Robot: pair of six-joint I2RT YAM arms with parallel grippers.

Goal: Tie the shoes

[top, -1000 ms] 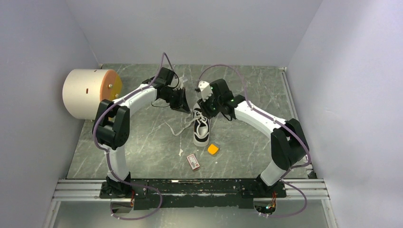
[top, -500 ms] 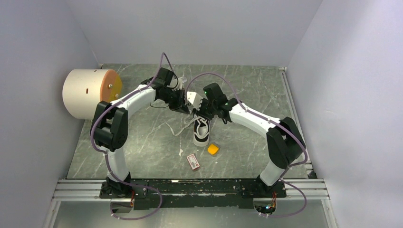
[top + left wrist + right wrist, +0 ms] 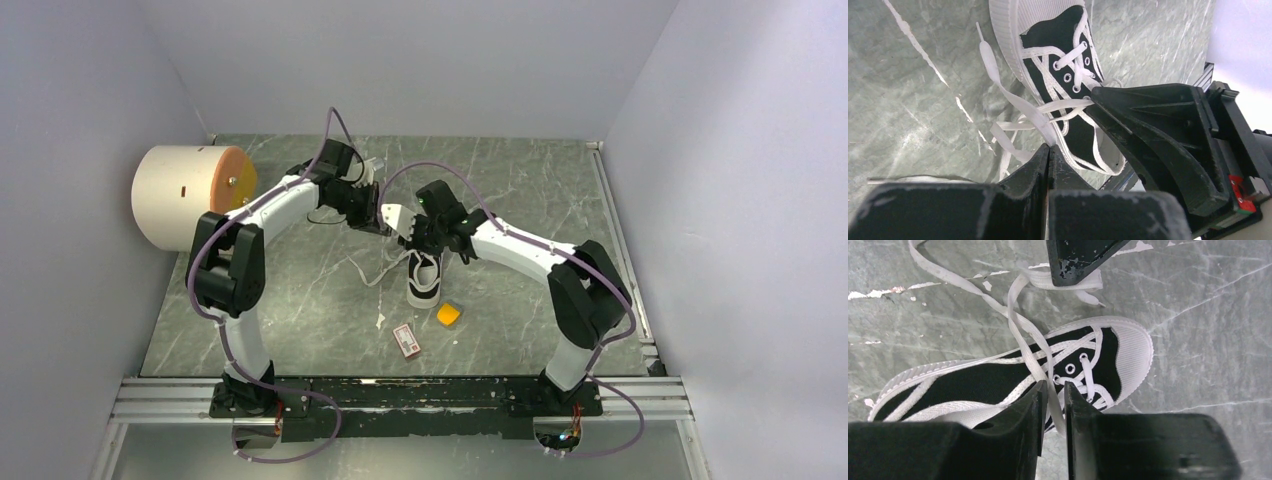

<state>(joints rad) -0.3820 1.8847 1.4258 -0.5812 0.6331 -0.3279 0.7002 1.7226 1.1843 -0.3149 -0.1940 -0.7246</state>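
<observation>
Grey marble table [image 3: 300,300] fills top view. Cream cylinder [image 3: 185,195] lying at upper left. Black-and-white sneaker [image 3: 424,278] at frame centre, toe toward top edge. Left gripper [image 3: 1048,149] just above-left of it, jaws pressed together on white laces [image 3: 1020,107]. Right gripper [image 3: 1054,387] over shoe, jaws narrowly apart, lace strand running through gap. Orange block [image 3: 449,314], then red-and-white card [image 3: 406,340], below shoe.

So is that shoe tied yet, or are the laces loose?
Untied. The shoe's white laces trail loose across the table with no knot or bow; the left gripper pinches one strand.
</observation>
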